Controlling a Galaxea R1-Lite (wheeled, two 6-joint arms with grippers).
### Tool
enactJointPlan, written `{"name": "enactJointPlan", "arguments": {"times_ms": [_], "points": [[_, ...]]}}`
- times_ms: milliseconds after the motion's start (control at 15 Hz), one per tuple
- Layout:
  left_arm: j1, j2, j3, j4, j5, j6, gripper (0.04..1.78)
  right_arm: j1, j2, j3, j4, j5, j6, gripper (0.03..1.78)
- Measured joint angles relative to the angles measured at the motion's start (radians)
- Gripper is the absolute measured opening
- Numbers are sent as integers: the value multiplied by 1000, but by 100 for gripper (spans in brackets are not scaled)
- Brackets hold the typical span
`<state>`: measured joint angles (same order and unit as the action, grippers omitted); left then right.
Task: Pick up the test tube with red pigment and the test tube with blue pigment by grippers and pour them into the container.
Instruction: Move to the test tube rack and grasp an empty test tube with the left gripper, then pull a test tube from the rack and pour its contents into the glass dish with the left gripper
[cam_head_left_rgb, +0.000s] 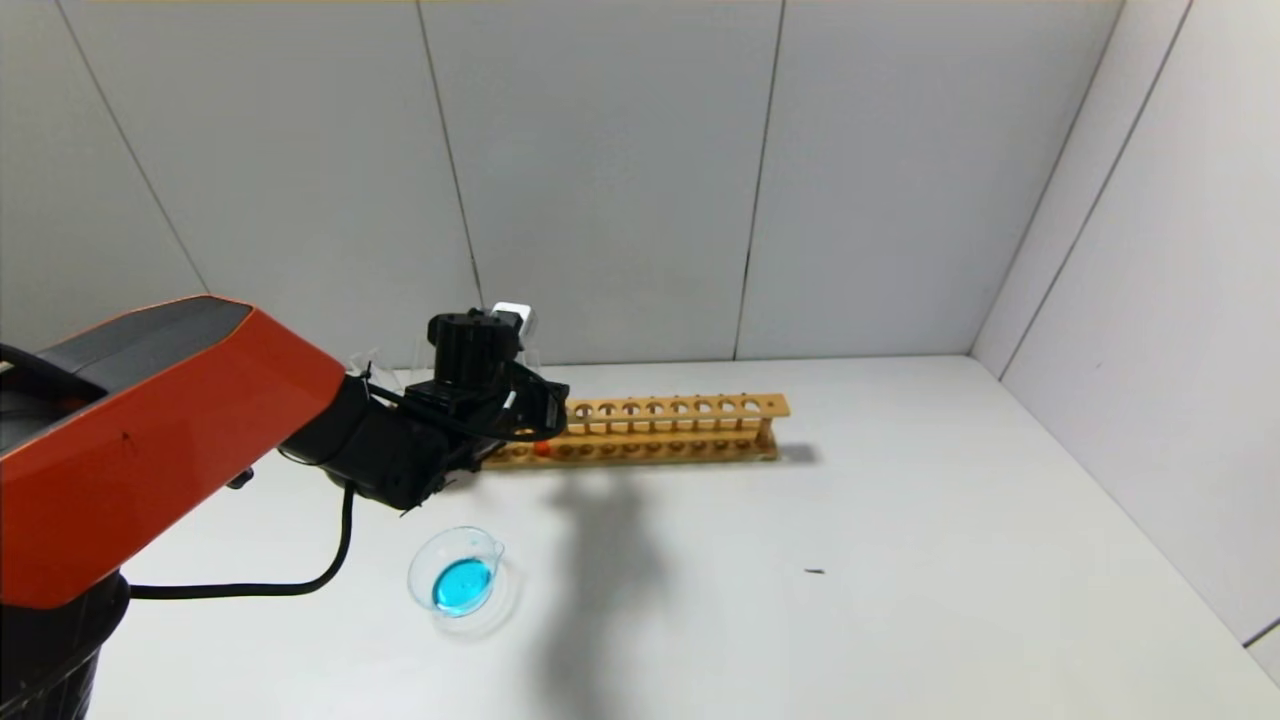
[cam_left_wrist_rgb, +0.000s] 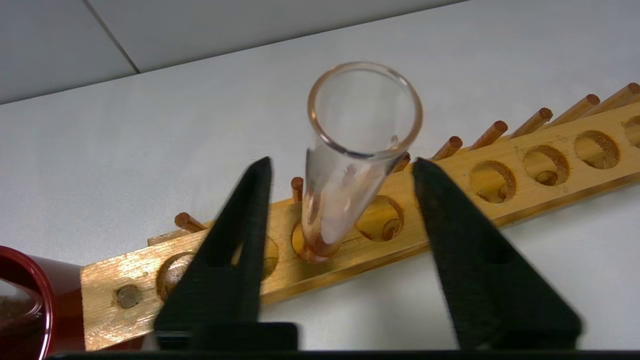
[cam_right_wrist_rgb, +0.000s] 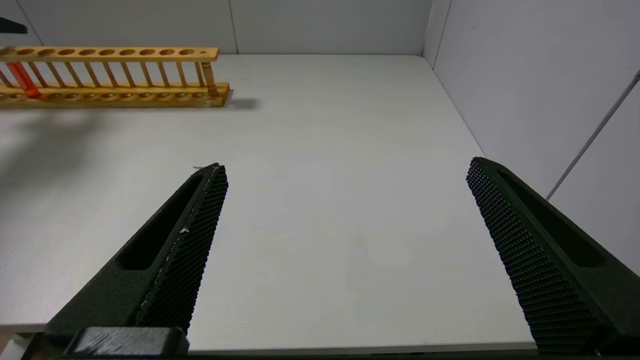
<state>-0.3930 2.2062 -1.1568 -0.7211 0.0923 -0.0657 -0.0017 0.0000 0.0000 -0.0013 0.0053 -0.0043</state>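
Note:
The test tube with red pigment (cam_left_wrist_rgb: 345, 165) stands in a hole near the left end of the wooden rack (cam_left_wrist_rgb: 505, 212), its mouth up. Its orange-red bottom (cam_head_left_rgb: 541, 449) shows at the rack's base, and the tube is also seen from afar (cam_right_wrist_rgb: 22, 80). My left gripper (cam_left_wrist_rgb: 341, 162) straddles the tube's upper part, open, with a gap on each side between fingers (cam_left_wrist_rgb: 240, 225) and glass. The container (cam_head_left_rgb: 455, 575), a clear dish holding blue liquid, lies in front of the rack. The test tube with blue pigment is out of view. My right gripper (cam_right_wrist_rgb: 347, 165) hovers open over bare table.
The rack (cam_head_left_rgb: 680, 408) runs along the back of the white table (cam_head_left_rgb: 900, 560), near the wall. A dark red cup (cam_left_wrist_rgb: 20, 300) stands at the rack's left end. Wall panels close in the right side.

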Motion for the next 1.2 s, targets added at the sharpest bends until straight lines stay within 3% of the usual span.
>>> {"name": "enactJointPlan", "arguments": {"times_ms": [133, 267, 733, 1200], "points": [[-1, 0, 0, 0, 1, 1, 53, 0, 0, 0, 0, 0, 0, 175], [0, -2, 0, 1, 2, 5, 33, 0, 0, 0, 0, 0, 0, 175], [-1, -52, -11, 11, 14, 45, 32, 0, 0, 0, 0, 0, 0, 175], [0, -227, -113, 224, 13, 90, 32, 0, 0, 0, 0, 0, 0, 175]]}}
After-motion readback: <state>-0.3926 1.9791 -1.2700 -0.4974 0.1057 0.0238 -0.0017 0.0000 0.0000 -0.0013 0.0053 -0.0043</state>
